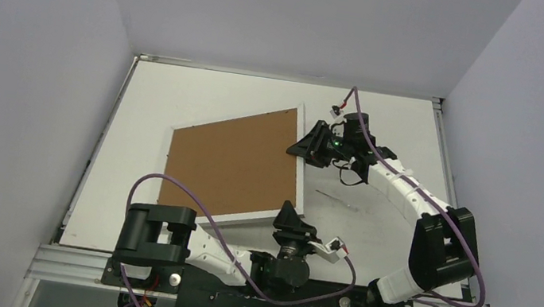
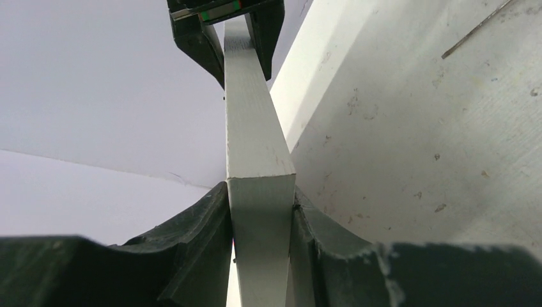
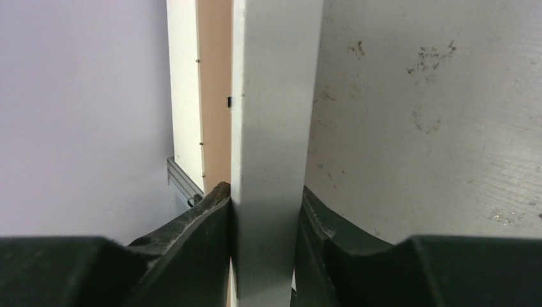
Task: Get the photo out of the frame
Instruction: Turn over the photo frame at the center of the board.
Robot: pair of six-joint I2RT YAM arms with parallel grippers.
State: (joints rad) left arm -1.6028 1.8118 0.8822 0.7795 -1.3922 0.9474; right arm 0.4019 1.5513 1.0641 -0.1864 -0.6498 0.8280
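Frame held by its right edge between both grippers, brown back up.

The frame [image 1: 231, 164] is seen left of centre of the white table [image 1: 386, 121]. Its near right corner is pinched by the left gripper [image 1: 288, 218] and the middle of its right edge by the right gripper [image 1: 305, 149], the white edge being clamped between the fingers [image 3: 192, 249]. The inside is covered by the brown back [image 1: 210, 145], so the photo cannot be seen.

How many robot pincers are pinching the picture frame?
2. The left pincer grips the frame at its near right corner; the right pincer grips the middle of its right edge.
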